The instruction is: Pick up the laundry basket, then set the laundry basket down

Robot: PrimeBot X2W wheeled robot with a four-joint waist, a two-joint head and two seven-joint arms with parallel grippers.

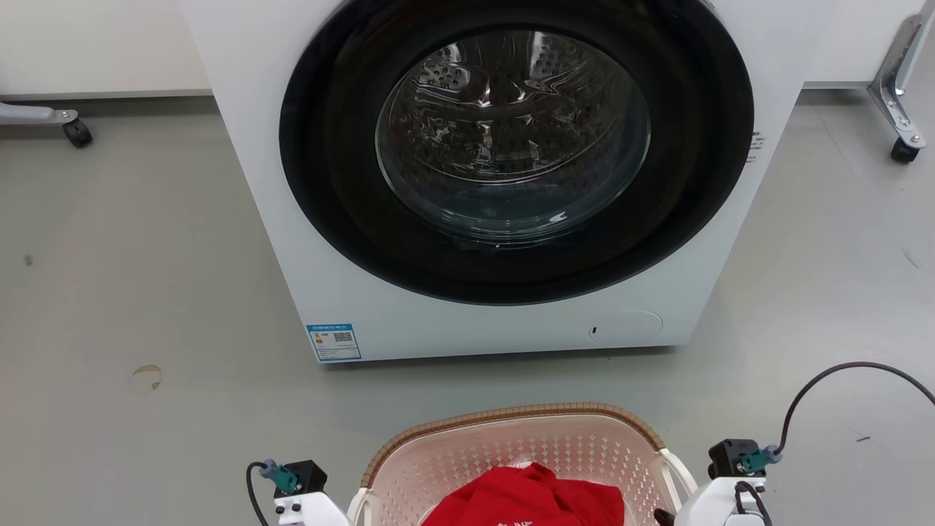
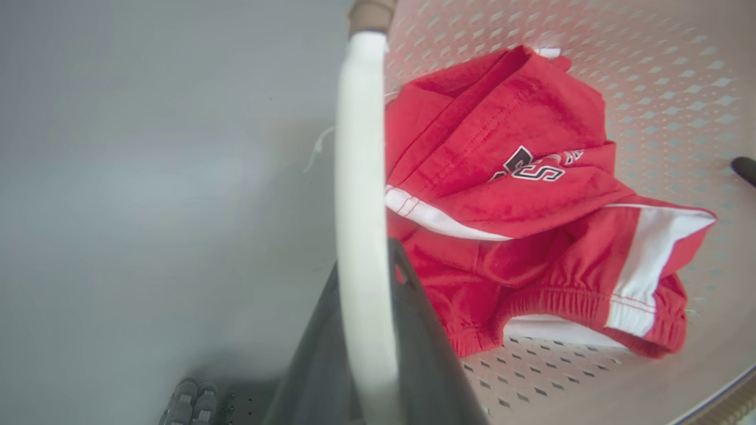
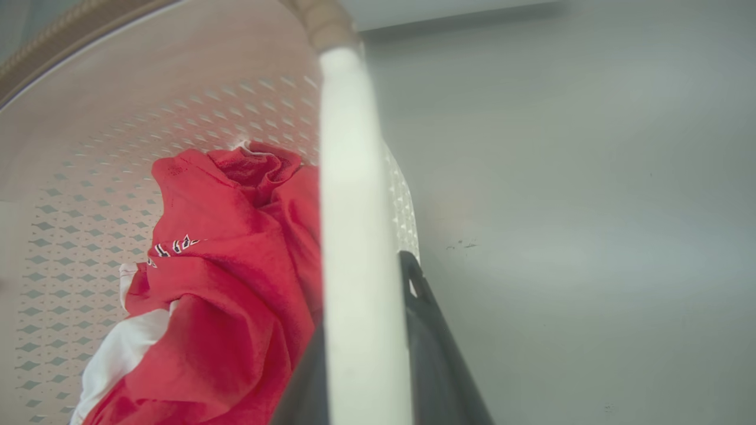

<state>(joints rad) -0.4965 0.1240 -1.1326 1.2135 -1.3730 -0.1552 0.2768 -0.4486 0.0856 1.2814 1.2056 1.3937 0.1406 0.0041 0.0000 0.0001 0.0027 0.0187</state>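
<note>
The laundry basket (image 1: 511, 416), pale pink and perforated with a brown woven-look rim, sits at the bottom centre of the head view, in front of the washing machine. It holds a crumpled red garment (image 1: 526, 500) with white stripes. In the left wrist view my left gripper (image 2: 366, 265) is shut on the basket's white left handle (image 2: 360, 177), one dark finger on each side. My right gripper (image 3: 363, 277) is shut the same way on the white right handle (image 3: 348, 177). Both pale wrists flank the basket. I cannot tell whether the basket rests on the floor.
A white front-loading washing machine (image 1: 365, 307) with a round, dark-rimmed glass door (image 1: 511, 131) stands close behind the basket. Grey floor spreads on both sides. Castored frame legs stand at the far left (image 1: 77, 131) and far right (image 1: 904, 150). A black cable (image 1: 840, 372) arcs over my right wrist.
</note>
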